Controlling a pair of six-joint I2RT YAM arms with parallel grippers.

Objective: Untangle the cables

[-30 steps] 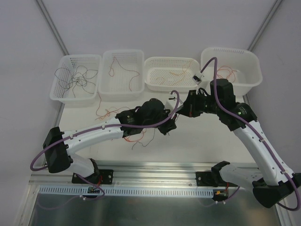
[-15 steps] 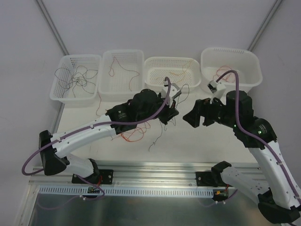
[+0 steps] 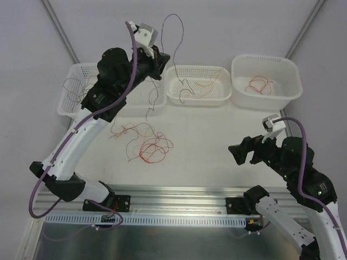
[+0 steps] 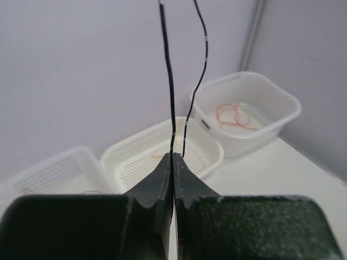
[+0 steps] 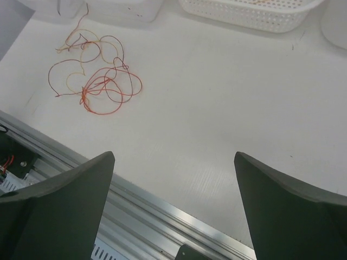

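Where left gripper (image 4: 173, 161) pinches, cable (image 4: 169, 81) stands upright (looped).

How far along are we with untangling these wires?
Done: bright red wires in the deep white tub, dark grey wires in the far-left mesh basket. In hand: the left claw is shut on a thin dark wire, raised high, its tail reaching to the shallow mesh basket. Left: a knot of red, dark red and orange wires on the table. The right claw is open and empty.
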